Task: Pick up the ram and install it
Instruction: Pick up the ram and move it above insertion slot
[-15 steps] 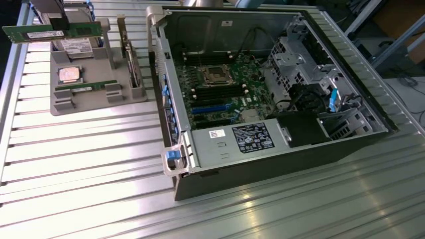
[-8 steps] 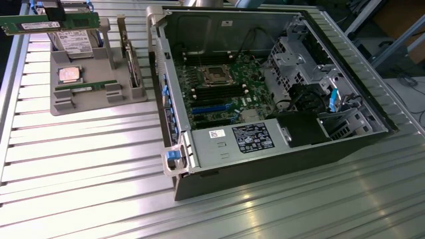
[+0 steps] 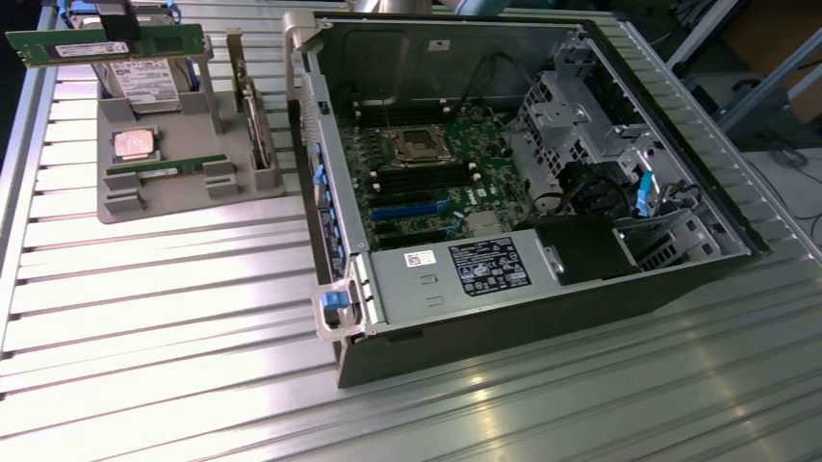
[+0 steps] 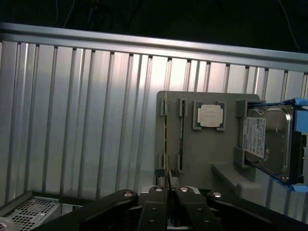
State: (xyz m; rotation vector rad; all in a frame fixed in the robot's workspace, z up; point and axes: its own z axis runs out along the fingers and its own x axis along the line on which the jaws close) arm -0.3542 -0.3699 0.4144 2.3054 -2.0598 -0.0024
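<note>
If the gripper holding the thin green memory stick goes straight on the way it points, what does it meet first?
Probably the flat grey parts tray below: the gripper points down at it, and the held thin green ram would touch first. The gap is hard to judge.

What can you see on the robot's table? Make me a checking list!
Surface: ribbed metal table.
Job's things: memory stick held up in the air; its twin sits in the gray tray; open computer case beside the tray.
Clutter: silver chip, hard drive and tall card in the tray.
Hand: the hand is shut on the memory stick.
Cables: black cables inside the case.
Surroundings: metal bars beyond the table.
</note>
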